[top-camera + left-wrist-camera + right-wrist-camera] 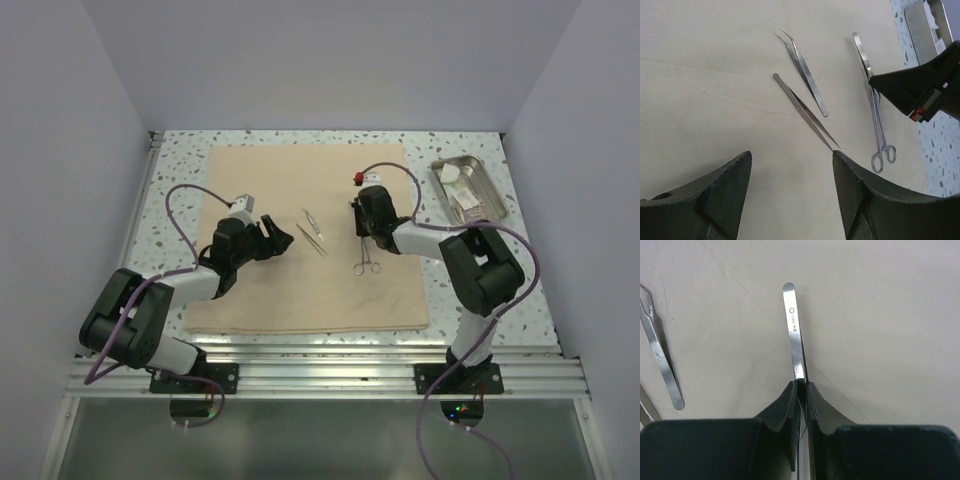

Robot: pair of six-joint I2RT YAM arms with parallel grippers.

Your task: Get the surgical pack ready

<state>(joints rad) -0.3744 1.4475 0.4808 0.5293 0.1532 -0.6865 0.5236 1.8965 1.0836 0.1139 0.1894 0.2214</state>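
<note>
Right wrist: right tool (801, 390) clamps tweezers (794, 330), their lower half hidden.

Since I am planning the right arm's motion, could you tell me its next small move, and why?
Probably a short, straight lift: the right pincer looks shut on the flat steel tweezers, which seem to lie on the cloth close beside the ring-handled forceps, so rising vertically should avoid dragging either.

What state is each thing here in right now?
cloth, spread flat.
left gripper, open, empty.
right gripper, shut on flat tweezers.
curved tweezers, loose on cloth.
straight tweezers, loose on cloth.
ring-handled forceps, closed, on cloth.
steel tray, holding packets.
</note>
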